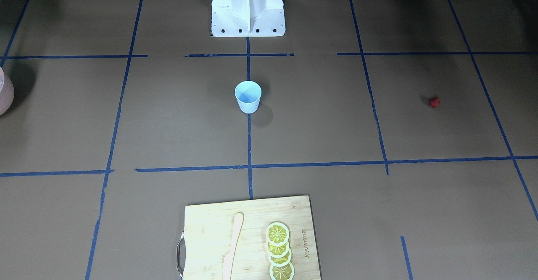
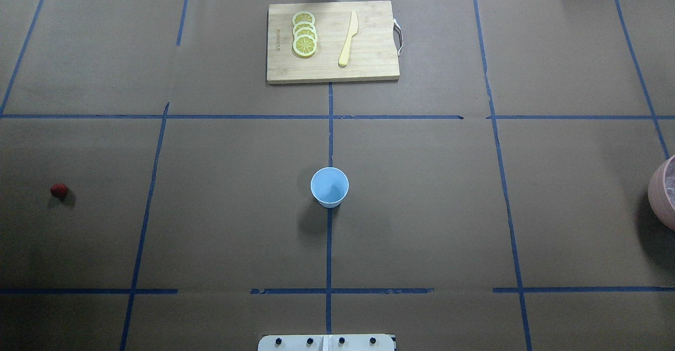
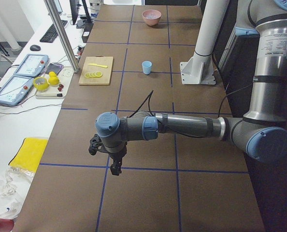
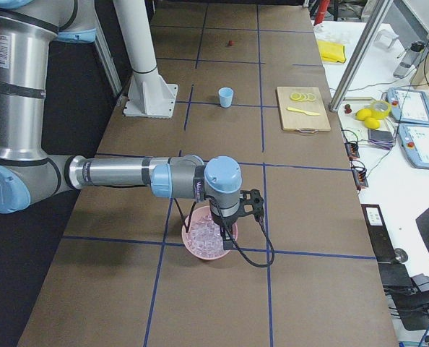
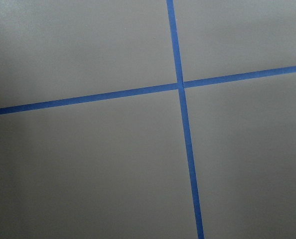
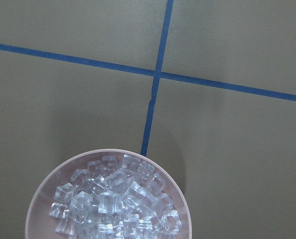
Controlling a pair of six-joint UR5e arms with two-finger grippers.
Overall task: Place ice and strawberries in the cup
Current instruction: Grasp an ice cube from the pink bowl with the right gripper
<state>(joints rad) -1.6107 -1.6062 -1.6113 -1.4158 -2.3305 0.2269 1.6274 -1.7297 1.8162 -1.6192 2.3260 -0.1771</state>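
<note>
The light-blue cup (image 2: 329,186) stands upright at the table's middle, also in the front-facing view as the cup (image 1: 248,97). One red strawberry (image 2: 58,190) lies alone far out on the robot's left side. The ice (image 6: 113,199) is a heap of clear cubes in a pink bowl (image 6: 38,199) at the robot's right end. My right gripper (image 4: 229,242) hangs just above that bowl. My left gripper (image 3: 115,169) hangs over bare paper at the left end. For both grippers I cannot tell open from shut. The left wrist view holds only paper and tape.
A wooden cutting board (image 2: 369,66) at the far edge carries several lemon slices (image 2: 305,33) and a pale knife (image 2: 348,39). The white robot base (image 1: 248,6) stands behind the cup. Blue tape lines grid the brown paper.
</note>
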